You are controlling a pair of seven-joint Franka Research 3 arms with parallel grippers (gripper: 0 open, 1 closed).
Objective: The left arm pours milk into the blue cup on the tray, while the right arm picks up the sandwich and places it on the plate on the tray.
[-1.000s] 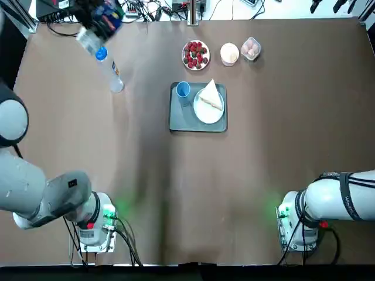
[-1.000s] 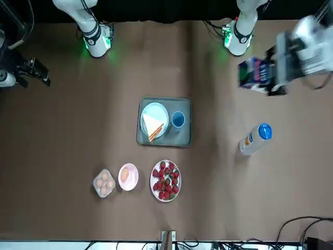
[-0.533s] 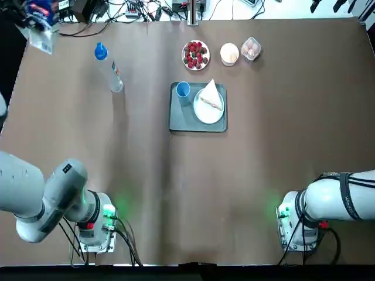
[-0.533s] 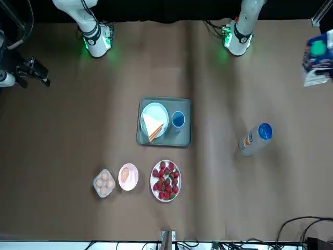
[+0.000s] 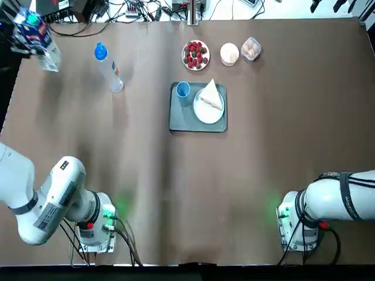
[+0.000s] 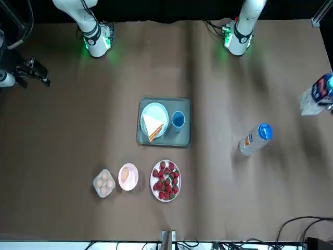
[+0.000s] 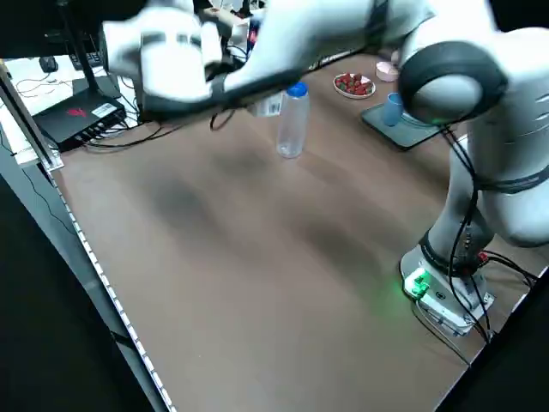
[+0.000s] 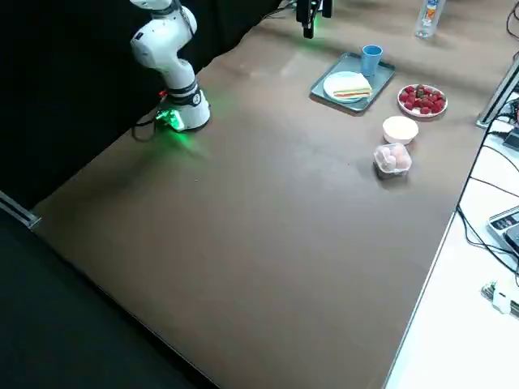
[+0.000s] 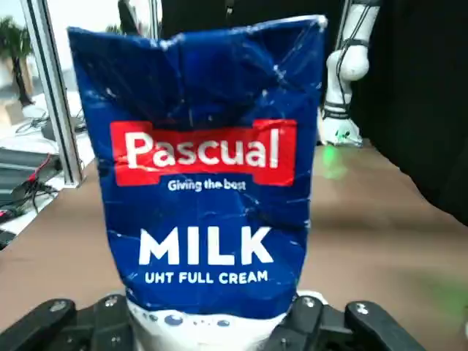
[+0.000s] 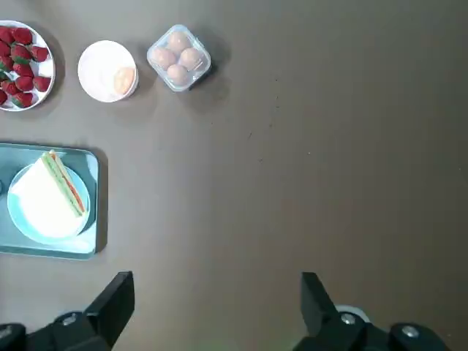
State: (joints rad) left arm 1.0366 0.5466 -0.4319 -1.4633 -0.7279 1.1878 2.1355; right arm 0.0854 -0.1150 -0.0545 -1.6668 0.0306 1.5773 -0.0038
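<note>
- Left gripper [image 9: 212,329] is sitting at the far left corner of the table, fingers clamped on the base of the milk carton [image 9: 201,172]; in the top view the carton [image 5: 36,35] is showing at the table's left edge, well apart from the tray [image 5: 179,117].
- Carton is standing upright in the left wrist view, blue with a red "Pascual" band and "MILK UHT FULL CREAM" lettering.
- Front view is catching the carton [image 6: 318,96] at the picture's right edge, tilted.
- Right gripper [image 10: 216,307] is hanging high over the table looking straight down, fingers spread wide, holding nothing.
- Tray is lying mid-table toward the far side; blue cup [image 5: 183,89] is standing upright in its far left corner, just beside the plate [image 5: 205,112].
- Sandwich [image 5: 211,95] is lying on the white plate on the tray, a triangular piece with its filling edge showing [image 10: 62,179].
- Cup contents cannot be told from these views.
- Water bottle [image 5: 109,68] with blue cap is standing on the table left of the tray, between the tray and the carton, apart from both.
- Plate of strawberries [image 5: 195,54], small pale bowl [image 5: 229,53] and a clear box of eggs [image 5: 251,48] are lined up in a row beyond the tray, near one another.
- Right arm base [image 5: 299,225] is sitting at the near right with a green light on; left arm base [image 5: 94,225] is sitting at the near left, also lit green.
</note>
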